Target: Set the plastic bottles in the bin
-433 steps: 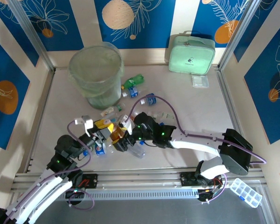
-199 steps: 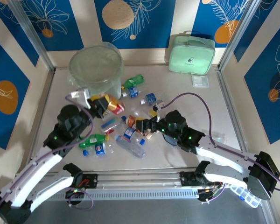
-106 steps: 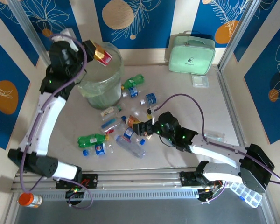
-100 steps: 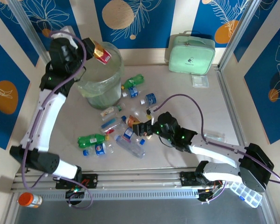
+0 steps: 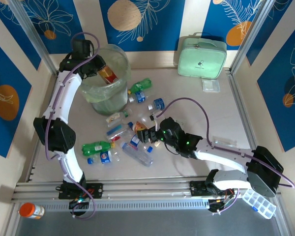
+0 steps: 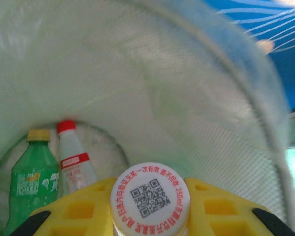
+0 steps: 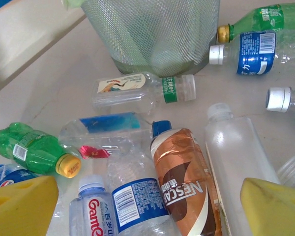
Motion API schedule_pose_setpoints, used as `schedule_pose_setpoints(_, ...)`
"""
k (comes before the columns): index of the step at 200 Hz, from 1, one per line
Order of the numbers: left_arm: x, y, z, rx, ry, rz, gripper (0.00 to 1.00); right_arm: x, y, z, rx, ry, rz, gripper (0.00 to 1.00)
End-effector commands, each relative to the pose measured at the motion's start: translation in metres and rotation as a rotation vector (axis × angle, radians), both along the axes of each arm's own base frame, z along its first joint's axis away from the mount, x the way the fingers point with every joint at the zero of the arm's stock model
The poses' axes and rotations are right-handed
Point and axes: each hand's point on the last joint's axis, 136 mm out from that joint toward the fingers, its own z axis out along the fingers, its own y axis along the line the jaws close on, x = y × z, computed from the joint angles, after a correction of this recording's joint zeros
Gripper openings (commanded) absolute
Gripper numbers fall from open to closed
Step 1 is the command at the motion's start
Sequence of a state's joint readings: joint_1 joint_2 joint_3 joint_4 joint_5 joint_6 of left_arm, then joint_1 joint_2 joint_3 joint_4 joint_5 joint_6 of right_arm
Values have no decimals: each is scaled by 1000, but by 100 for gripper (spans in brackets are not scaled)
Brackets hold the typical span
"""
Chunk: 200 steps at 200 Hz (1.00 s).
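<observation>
The left claw (image 5: 101, 72) is clamped on a bottle (image 5: 107, 75), whose white cap (image 6: 150, 195) sits between the yellow pads (image 6: 78, 210). It hangs inside the mouth of the bin (image 5: 119, 96). Below and ahead of the claw, a green bottle (image 6: 31, 183) and a red-capped clear bottle (image 6: 73, 162) already lie on the bin's floor. The wrist view is sharp, but how far below the rim the claw sits is hard to judge. If it is low, a sideways pull-out could snag the bag lining or rock the bin. Straight up looks like the free way out.

The right claw (image 5: 146, 133) stands with its jaws wide apart, well above the heap of loose bottles. A brown bottle (image 7: 183, 183) lies below its pads (image 7: 20, 202). A blue-labelled bottle (image 7: 135, 197) presses against the brown bottle on one side and a clear bottle (image 7: 238, 162) lies close on the other. With so little gap, a pad may land on a neighbour, pinch two together, or squeeze the round brown bottle out sideways. More bottles lie ahead of this claw, towards the bin, so a low carry could scatter them. Bare table (image 5: 201, 110) opens beside the heap on its far-from-bin side.
</observation>
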<state>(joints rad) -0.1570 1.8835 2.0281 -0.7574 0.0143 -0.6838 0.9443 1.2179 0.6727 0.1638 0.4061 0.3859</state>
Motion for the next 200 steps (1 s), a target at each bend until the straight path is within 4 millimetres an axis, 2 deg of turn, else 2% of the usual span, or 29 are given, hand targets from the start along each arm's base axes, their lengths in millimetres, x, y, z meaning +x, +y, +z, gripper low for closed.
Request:
schedule_pose_setpoints(1,-1,0,-17,-9,53,-6,0,7,1,6,-11,-12,-23,95)
schedule_pose_setpoints(48,2,-2,-61,-12,158,-8,5,10,-1,6,-33,-25,-41,96)
schedule_pose_setpoints(83,3,-4,-86,-12,217,-13,18,9,-1,6,-36,-29,-44,95)
schedule_pose_setpoints(90,3,-4,-89,-9,227,-11,24,9,-1,7,-35,-32,-43,95)
schedule_pose_setpoints(107,3,-3,-87,-8,224,-6,46,9,0,7,-38,-35,-41,95)
schedule_pose_setpoints(128,3,-3,-79,-14,203,0,60,9,1,7,-45,-43,-40,96)
schedule_pose_setpoints(152,0,-5,-69,-41,193,3,65,10,-4,8,-65,-65,-71,99)
schedule_pose_setpoints(160,-1,-6,-66,-55,189,2,72,11,-5,9,-75,-77,-83,100)
schedule_pose_setpoints(200,-9,-9,-39,-69,136,-22,75,14,-16,23,-97,-159,-184,99)
